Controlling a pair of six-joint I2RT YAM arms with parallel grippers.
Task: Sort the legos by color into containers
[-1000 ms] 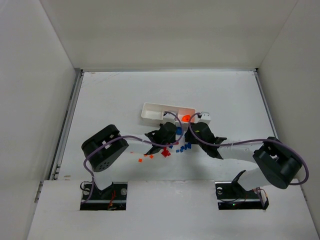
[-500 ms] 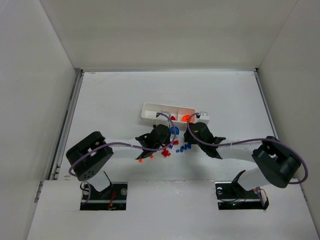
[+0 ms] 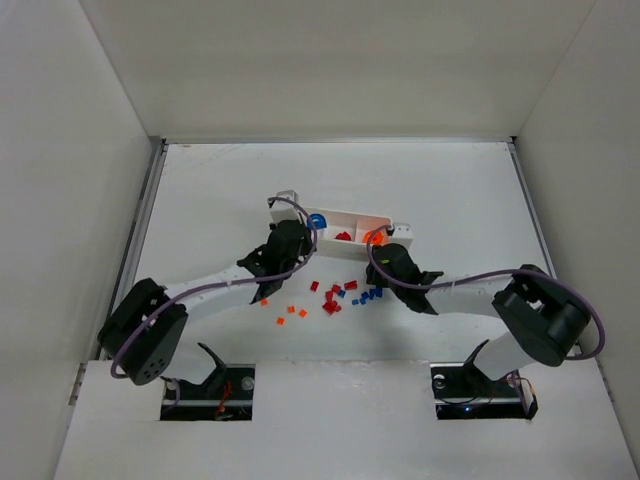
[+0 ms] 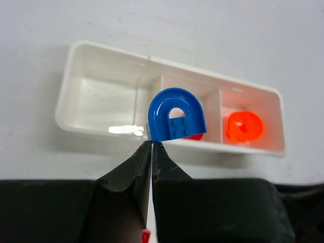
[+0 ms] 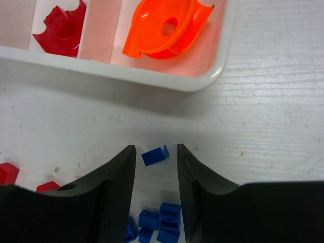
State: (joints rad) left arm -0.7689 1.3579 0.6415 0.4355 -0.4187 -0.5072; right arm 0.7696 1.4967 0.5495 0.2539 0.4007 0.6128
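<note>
The blue arch piece (image 4: 174, 125) is off the table (image 3: 450, 190) and hangs over the white tray (image 4: 106, 96), pinched at its lower edge by the left pincer (image 4: 152, 147), whose jaws are closed tight on it. A second ago that arm worked low over the loose bricks (image 3: 335, 298); since then it has swung up and out to the tray's left end with the arch in its grip, so the carry looks nearly done and only the drop remains. Whether the arch sits over the bare left compartment or the middle one I cannot tell. The middle compartment holds a red piece (image 5: 63, 25) and the right one a round orange piece (image 5: 152, 20), which leaves the left free for blue. Nearer the bases, the right pincer (image 5: 155, 149) has stayed by the tray's right end and hovers with its jaws apart and empty, straddling a small blue brick (image 5: 155, 155) just short of the tray wall, likely the next pick.
</note>
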